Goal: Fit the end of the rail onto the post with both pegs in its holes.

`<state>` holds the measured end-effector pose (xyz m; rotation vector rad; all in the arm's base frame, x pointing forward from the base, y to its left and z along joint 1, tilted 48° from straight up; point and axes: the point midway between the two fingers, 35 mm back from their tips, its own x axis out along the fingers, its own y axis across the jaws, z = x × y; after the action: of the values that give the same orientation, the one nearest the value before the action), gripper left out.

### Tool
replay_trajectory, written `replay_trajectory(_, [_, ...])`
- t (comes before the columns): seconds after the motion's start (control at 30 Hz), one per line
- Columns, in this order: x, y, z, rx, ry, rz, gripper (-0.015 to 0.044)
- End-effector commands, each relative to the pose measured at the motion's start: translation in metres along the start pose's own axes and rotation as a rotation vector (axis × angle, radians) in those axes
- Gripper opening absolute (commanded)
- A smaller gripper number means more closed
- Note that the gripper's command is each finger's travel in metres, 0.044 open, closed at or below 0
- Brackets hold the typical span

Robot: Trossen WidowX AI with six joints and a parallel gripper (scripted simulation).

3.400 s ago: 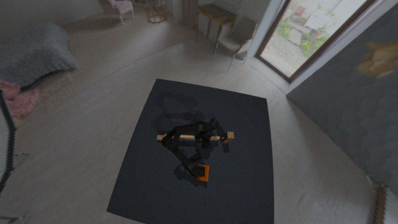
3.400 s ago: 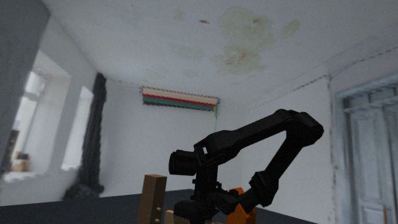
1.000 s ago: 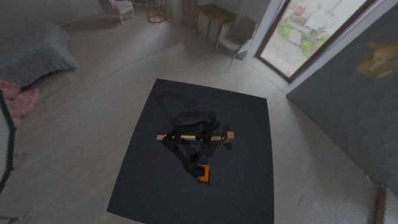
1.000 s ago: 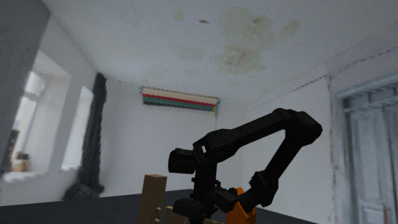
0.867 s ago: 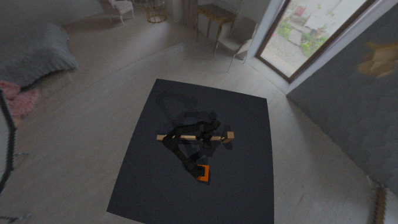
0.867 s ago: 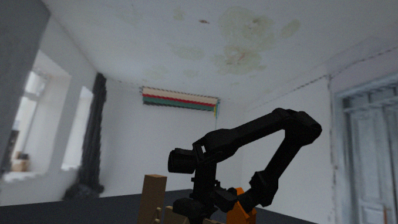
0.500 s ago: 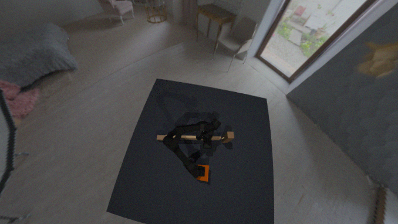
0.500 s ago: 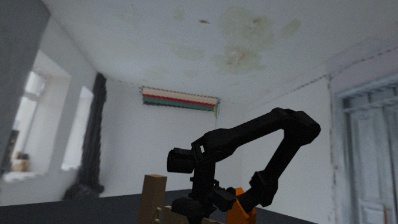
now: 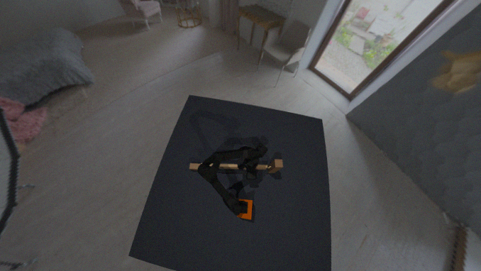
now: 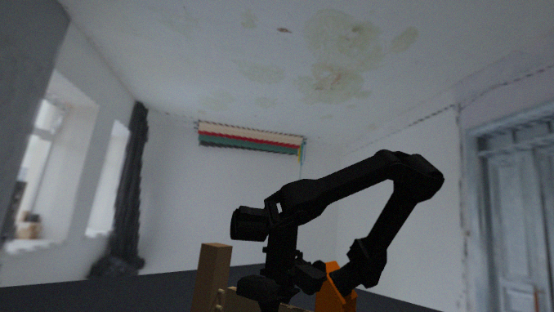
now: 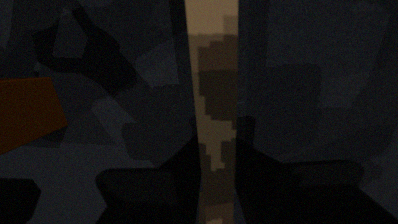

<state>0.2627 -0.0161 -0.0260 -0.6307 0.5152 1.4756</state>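
Observation:
The wooden rail (image 9: 229, 166) (image 10: 237, 300) (image 11: 214, 107) runs from the low footboard block (image 9: 194, 166) towards the upright wooden post (image 9: 277, 165) (image 10: 213, 274). My gripper (image 9: 250, 167) (image 10: 270, 304) (image 11: 212, 135) is shut on the rail, nearer its post end. That end is off the table, at about the height of the pegs (image 10: 221, 295). A narrow gap with the pegs showing separates it from the post. Whether the peg tips are in the holes cannot be told. The arm partly hides the rail, and its seat in the bracket is too small to judge.
The orange arm base mount (image 9: 250, 210) (image 10: 327, 294) (image 11: 30, 112) stands to one side of the rail. The arm's links arch over the rail near the footboard block. All stand on the dark table top (image 9: 291, 227).

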Motion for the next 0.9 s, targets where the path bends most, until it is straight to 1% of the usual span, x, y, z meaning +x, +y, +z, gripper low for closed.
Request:
replay_trajectory(0.0, [-0.0013,-0.0016,-0.0019,-0.004,0.002,-0.005,0.0000])
replay_trajectory(0.87, [-0.0012,-0.0012,-0.0099,-0.004,0.002,-0.006,0.0000])
